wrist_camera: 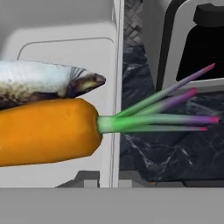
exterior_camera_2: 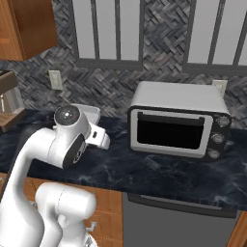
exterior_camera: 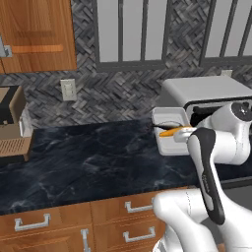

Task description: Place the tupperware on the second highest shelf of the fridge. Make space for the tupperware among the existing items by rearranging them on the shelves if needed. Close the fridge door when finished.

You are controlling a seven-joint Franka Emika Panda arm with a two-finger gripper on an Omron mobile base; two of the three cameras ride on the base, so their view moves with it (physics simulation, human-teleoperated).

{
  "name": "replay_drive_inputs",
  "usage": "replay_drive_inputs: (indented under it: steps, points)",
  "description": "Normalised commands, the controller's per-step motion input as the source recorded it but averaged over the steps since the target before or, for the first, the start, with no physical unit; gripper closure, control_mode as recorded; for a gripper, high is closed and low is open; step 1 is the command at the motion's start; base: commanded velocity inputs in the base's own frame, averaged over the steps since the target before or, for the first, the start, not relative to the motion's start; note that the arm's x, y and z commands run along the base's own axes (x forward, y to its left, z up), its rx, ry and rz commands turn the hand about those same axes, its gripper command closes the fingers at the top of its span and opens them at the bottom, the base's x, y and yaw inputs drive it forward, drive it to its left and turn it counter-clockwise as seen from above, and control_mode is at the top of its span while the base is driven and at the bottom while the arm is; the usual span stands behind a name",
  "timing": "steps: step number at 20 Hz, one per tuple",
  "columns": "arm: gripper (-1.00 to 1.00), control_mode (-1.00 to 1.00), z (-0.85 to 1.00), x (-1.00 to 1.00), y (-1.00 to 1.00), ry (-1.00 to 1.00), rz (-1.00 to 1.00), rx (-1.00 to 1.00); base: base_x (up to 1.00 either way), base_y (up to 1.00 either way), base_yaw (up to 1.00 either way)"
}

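1. Clearly the pickup step: the tupperware [exterior_camera: 170, 130] is held above the dark surface [exterior_camera: 83, 162] beside the toaster oven [exterior_camera_2: 179, 120], holding a carrot [wrist_camera: 46, 131] and fish [wrist_camera: 43, 83]
2. Pincer state: closed on the tupperware's rim
3. Next, I judge, carry the tupperware away

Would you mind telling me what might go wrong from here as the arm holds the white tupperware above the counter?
1. The carrot pokes its green stalks over the rim of the open tupperware; a tilted lift may spill it or the fish.
2. The toaster oven stands right beside the tupperware, so a sideways swing might strike it.
3. The gripper's fingers hold only the rim, so the tupperware might tip.
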Motion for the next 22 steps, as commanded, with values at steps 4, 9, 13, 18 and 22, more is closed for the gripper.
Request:
replay_drive_inputs:
  steps: [4,9,13,18,22]
  points:
    - [1.0,1.0,0.0,0.0,0.0,0.0,0.0,0.0,0.0,0.0,0.0]
    - [1.0,1.0,0.0,0.0,0.0,0.0,0.0,0.0,-0.3,0.01,0.05]
    - [1.0,1.0,0.0,0.0,0.0,0.0,0.0,0.0,-0.72,0.03,0.14]
    - [1.0,1.0,0.0,0.0,0.0,0.0,0.0,0.0,-0.7,0.1,0.09]
    - [1.0,1.0,0.0,0.0,0.0,0.0,0.0,0.0,-0.51,0.21,0.01]
